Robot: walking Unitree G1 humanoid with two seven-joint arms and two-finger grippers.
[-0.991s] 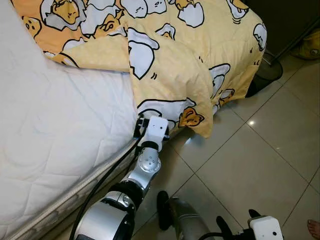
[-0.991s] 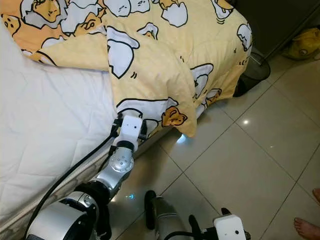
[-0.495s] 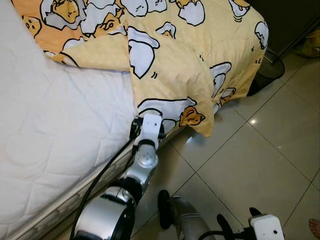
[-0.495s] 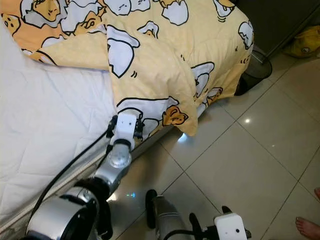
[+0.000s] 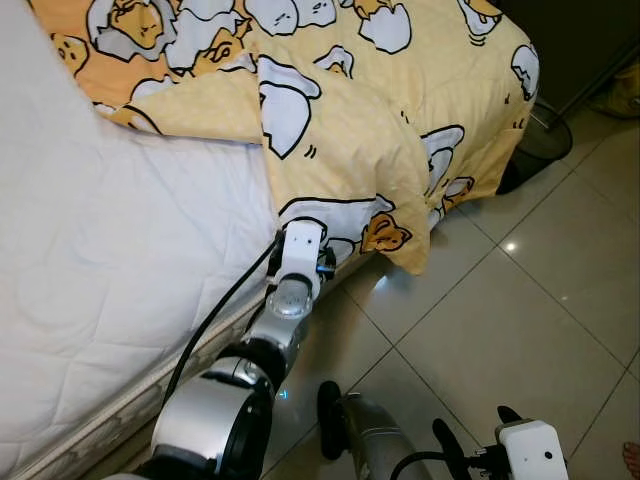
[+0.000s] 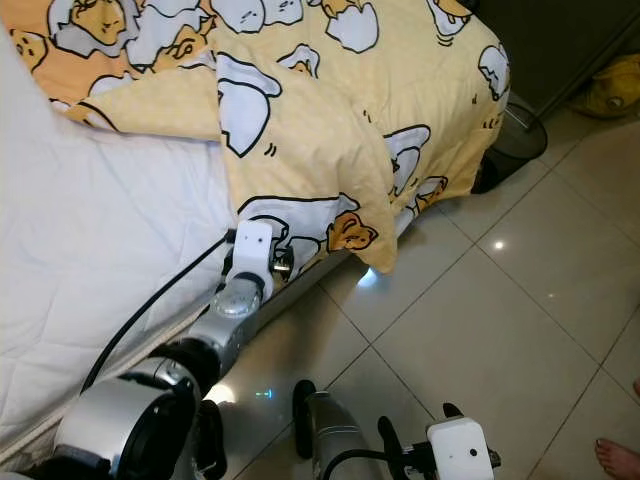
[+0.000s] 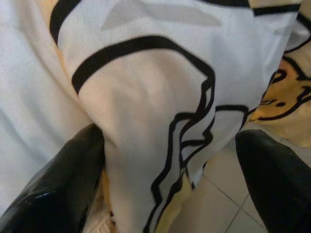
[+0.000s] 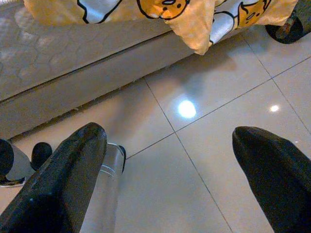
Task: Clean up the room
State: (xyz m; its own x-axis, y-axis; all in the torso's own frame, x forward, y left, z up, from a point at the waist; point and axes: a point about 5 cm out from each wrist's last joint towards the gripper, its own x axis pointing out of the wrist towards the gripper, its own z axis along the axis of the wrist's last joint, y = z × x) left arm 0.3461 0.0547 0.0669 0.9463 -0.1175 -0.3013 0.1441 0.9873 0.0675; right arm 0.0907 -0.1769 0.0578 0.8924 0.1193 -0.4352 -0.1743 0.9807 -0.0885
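A white quilted mattress [image 5: 110,290] is seen at the left, with a pale glossy tiled floor [image 5: 520,320] at the right. A yellow cartoon-print blanket [image 5: 350,130] is spread across the far part of the bed, its long axis running left to right, and one corner is draped off the bed edge, pointing down at the floor. The left gripper [image 7: 170,179] is held wide open at that hanging fold, with cloth lying between the fingers. The right gripper [image 8: 170,179] is spread open, high over the tiles, with nothing in it.
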